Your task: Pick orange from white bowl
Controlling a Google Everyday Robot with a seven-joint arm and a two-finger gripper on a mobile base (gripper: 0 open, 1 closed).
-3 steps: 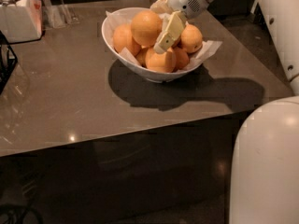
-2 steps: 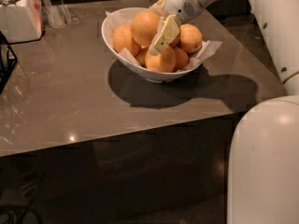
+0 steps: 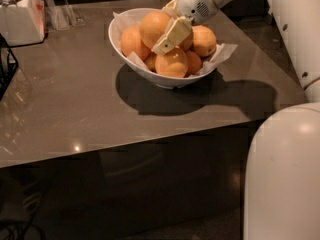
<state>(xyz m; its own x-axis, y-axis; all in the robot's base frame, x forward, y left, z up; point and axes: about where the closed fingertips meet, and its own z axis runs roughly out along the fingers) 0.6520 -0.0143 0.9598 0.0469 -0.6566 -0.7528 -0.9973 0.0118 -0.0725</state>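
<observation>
A: Gripper (image 3: 169,36) position?

B: Low over the bowl (image 3: 116,40), with its pale tip lying across the fruit. It is just beside the orange (image 3: 153,27), touching it or very nearly.

A: Open or closed?

B: Partly open and closing. Nothing looks lifted.

A: And the orange?

B: On top of the heap, near the bowl's middle. It rests on smaller fruit (image 3: 171,63), and paper (image 3: 223,51) pokes out past the rim.

A: How to do the grasp well?

B: My judgement: centre the gripper on the orange's widest part, straddling it evenly, before closing. The orange is round and dimpled, so an off-centre squeeze could roll it onto its neighbours. Close gently, then lift straight up, clear of paper and rim, so the bowl doesn't drag across the table (image 3: 75,104).
</observation>
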